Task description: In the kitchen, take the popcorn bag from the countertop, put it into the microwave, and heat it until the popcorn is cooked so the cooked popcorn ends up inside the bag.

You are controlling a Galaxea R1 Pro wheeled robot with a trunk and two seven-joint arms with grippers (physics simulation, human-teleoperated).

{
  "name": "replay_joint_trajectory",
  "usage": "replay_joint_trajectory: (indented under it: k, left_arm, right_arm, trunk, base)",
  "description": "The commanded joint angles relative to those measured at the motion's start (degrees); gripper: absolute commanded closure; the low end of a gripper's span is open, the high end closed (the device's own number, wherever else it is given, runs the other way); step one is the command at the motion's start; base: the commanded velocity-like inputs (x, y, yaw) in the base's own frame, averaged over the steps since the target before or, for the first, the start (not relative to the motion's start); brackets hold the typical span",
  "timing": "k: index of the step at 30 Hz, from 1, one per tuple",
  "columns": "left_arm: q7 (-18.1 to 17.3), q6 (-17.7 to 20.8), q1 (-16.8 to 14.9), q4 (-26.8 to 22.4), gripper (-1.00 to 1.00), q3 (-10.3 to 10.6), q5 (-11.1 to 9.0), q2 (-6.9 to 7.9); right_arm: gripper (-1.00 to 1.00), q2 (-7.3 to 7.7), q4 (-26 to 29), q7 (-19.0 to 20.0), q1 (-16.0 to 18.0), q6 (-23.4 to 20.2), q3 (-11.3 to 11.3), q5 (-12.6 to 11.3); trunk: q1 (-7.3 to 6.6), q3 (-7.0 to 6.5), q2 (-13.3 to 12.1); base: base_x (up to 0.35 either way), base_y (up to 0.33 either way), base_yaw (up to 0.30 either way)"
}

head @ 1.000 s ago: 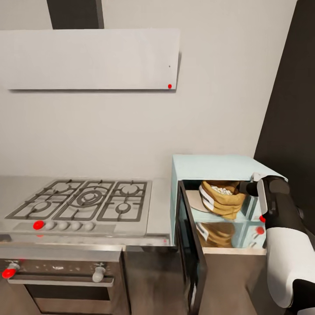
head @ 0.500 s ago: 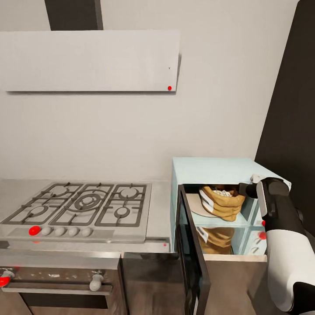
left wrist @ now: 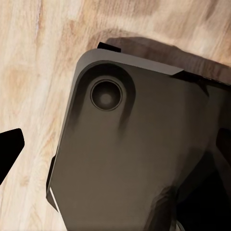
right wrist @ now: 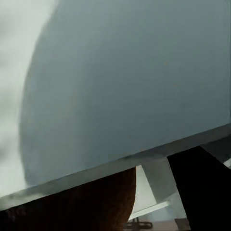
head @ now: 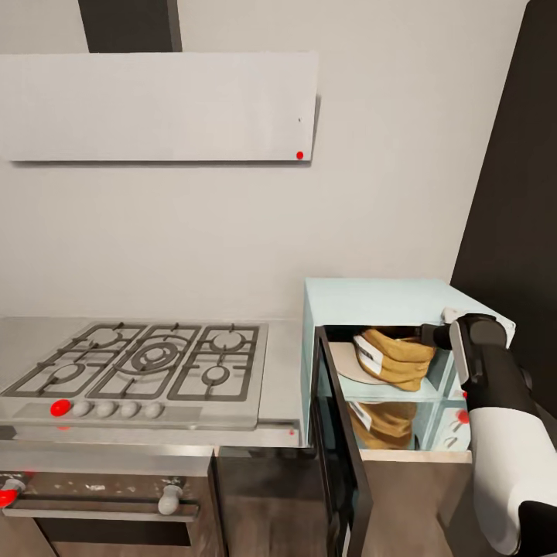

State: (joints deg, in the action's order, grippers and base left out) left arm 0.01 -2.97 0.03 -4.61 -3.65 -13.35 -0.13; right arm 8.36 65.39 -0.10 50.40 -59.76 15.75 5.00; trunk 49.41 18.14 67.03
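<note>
The mint-blue microwave (head: 379, 298) stands on the grey countertop (head: 282, 363) with its dark glass door (head: 340, 456) swung open. Inside, the orange-brown popcorn bag (head: 396, 357) rests tilted on the pale turntable plate (head: 344, 362), its white band facing left. The popcorn is hidden. My right gripper (head: 428, 336) reaches into the cavity at the bag's upper right rim. In the right wrist view one dark finger (right wrist: 199, 187) stands a little apart from the brown bag (right wrist: 86, 204), so the gripper looks open. My left gripper (left wrist: 115, 154) hangs open over the wooden floor.
A steel gas hob (head: 147, 360) with grates lies left of the microwave, above an oven front (head: 100, 495). A grey extractor hood (head: 158, 104) hangs on the wall. A dark tall panel (head: 518, 193) borders the microwave's right. The open door juts toward me.
The camera shifted a little at first. Since then the bag has tipped lower on the plate, so its kernels no longer show. My right arm has hardly moved.
</note>
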Motion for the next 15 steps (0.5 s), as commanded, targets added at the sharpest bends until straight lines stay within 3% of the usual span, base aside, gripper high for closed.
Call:
replay_joint_trajectory:
  k: [1,6,15]
  left_arm:
    - [0.01,-0.10,-0.03,0.02,-1.00,-0.30,-0.06,-0.03]
    - [-0.01,-0.10,-0.03,0.03,-1.00,-0.29,-0.01,-0.04]
    - [0.03,-0.10,-0.04,0.04,-1.00,-0.22,-0.09,-0.10]
  right_arm:
    - [-1.00,0.01,-0.19,0.96,1.70,-0.24,0.07,0.30]
    - [-1.00,0.16,-0.18,1.06,1.71,-0.24,0.07,0.28]
    - [-1.00,0.33,-0.09,1.15,1.72,-0.24,0.07,0.27]
  trunk:
    - [0.53,0.06,0.01]
    - [0.53,0.06,0.01]
    - [0.53,0.06,0.01]
  base:
    - [0.000,0.000,0.000]
    - [-0.070,0.000,0.000]
    - [-0.326,0.000,0.000]
